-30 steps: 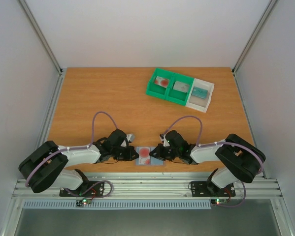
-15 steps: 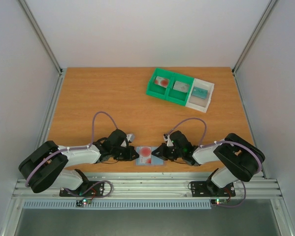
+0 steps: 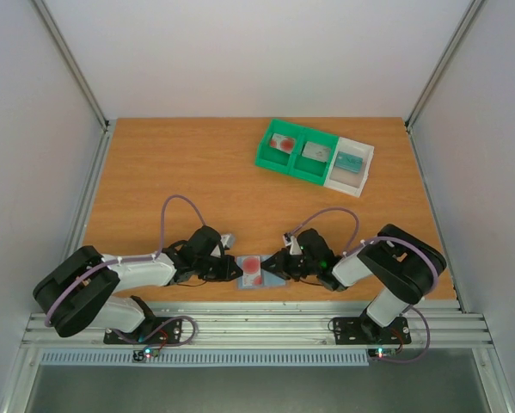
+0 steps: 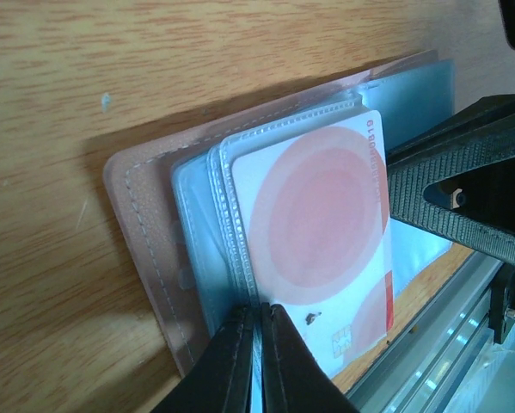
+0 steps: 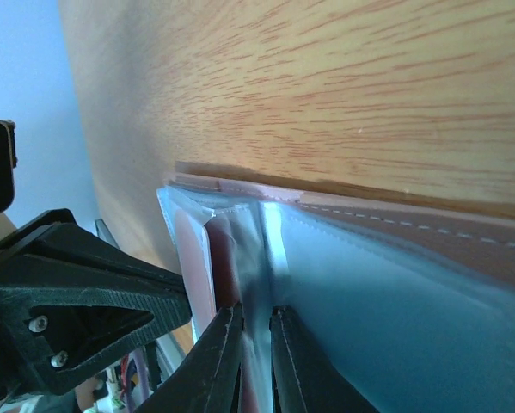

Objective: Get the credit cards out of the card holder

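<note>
The card holder (image 3: 262,274) lies open near the table's front edge, between both grippers. In the left wrist view it shows a pinkish stitched cover (image 4: 141,224) and clear sleeves. One of the credit cards (image 4: 317,224), white with a big red round blotch, sits in the top sleeve. My left gripper (image 4: 259,311) is shut on the near edge of that sleeve. My right gripper (image 5: 257,320) reaches in from the other side, its jaws a narrow gap apart around a translucent sleeve at the crease, beside the blue-grey panel (image 5: 395,292).
A green and white compartment tray (image 3: 261,157) stands at the back right. It holds a red-blotched card (image 3: 283,143), a greyish card (image 3: 315,151) and a teal one (image 3: 351,162). The metal rail (image 3: 257,323) runs just in front of the holder.
My right arm has swung in and leftward, and its jaws have parted slightly from shut. The left gripper has kept its pinch on the sleeve.
</note>
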You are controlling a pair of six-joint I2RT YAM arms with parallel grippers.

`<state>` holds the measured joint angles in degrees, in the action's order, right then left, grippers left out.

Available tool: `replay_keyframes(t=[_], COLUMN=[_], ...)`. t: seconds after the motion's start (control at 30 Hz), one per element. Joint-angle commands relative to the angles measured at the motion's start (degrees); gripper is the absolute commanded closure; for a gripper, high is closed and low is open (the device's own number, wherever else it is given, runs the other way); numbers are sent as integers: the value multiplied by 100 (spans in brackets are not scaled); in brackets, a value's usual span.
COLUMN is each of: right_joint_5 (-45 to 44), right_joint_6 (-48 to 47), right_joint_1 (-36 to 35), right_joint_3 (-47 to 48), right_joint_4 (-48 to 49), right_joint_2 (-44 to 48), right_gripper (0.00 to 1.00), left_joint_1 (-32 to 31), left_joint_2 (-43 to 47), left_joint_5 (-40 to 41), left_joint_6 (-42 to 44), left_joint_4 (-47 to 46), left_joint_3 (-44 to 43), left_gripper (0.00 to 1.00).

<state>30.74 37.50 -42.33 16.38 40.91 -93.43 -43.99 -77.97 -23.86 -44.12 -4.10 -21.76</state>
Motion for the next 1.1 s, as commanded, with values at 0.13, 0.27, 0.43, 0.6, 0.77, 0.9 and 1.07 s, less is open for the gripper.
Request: replay_keyframes(t=[0.13, 0.27, 0.43, 0.6, 0.77, 0.9, 1.07], right_joint_5=[-98, -24, 20, -97, -203, -259, -195], right_joint_6=[354, 407, 546, 643, 578, 503, 446], right_joint_1=[47, 45, 42, 41, 40, 57, 52], right_joint_3=[-304, -294, -378, -531, -614, -614, -527], right_joint_4=[790, 1018, 1518, 1760, 1564, 1362, 1334], right_joint_2=[-173, -327, -554, -526, -305, -138, -145], right_gripper=[87, 86, 83, 84, 84, 78, 77], left_joint_1=[-13, -13, -13, -15, -16, -14, -15], left_joint_2=[-163, -143, -148, -106, -88, -90, -104], left_joint_5=[346, 366, 372, 390, 410, 426, 417], left_joint_6=[96, 105, 105, 105, 105, 105, 105], left_joint_4=[377, 383, 383, 575, 616, 612, 604], left_joint_3=[62, 58, 68, 53, 40, 32, 31], left_gripper=[94, 94, 94, 94, 94, 94, 94])
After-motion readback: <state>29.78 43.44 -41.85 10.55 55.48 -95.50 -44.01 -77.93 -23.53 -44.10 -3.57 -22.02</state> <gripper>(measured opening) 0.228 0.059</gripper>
